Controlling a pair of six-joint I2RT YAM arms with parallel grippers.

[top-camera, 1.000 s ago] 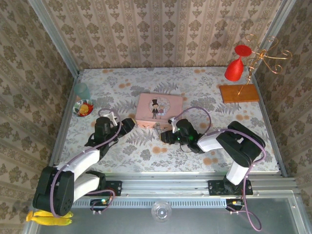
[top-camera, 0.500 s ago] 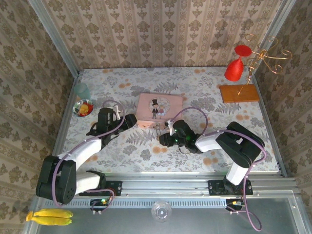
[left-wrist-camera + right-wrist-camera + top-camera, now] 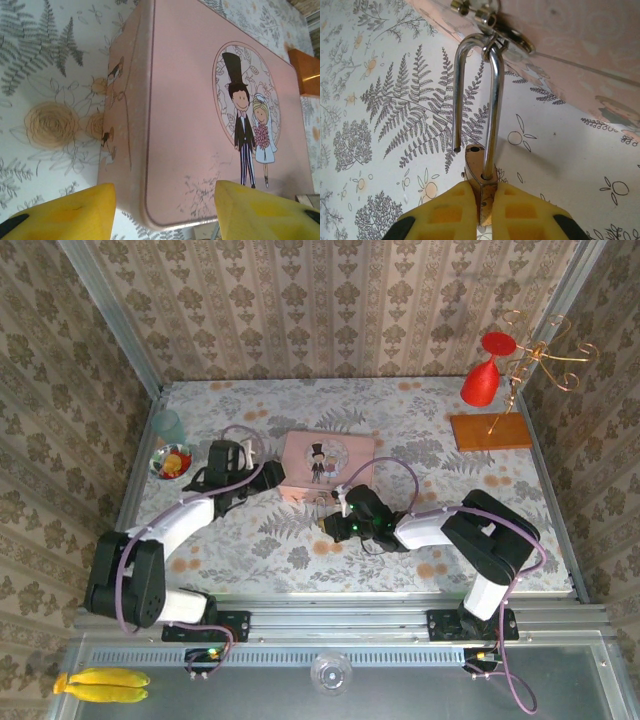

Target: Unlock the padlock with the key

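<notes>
Right pincer (image 3: 482,194) is pinching the padlock (image 3: 477,162) by its brass body, low over the surface (image 3: 385,165), just in front of the pink tin (image 3: 190,125). Shackle (image 3: 494,105) is open: one leg is out of its hole and the other is seated. Its loop is hooked through the tin's clasp ring (image 3: 512,40). Left pincer (image 3: 162,192) is spread, with one finger on each side of the tin's near edge. Can't tell if they're touching it.

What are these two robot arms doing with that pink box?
The right gripper is clamped on a tiny brass padlock hanging from the clasp of the pink tin. One leg of its shackle is out of the body, so it looks unlocked, though hooked through the clasp ring. The left gripper sits open at the tin's end.
</notes>
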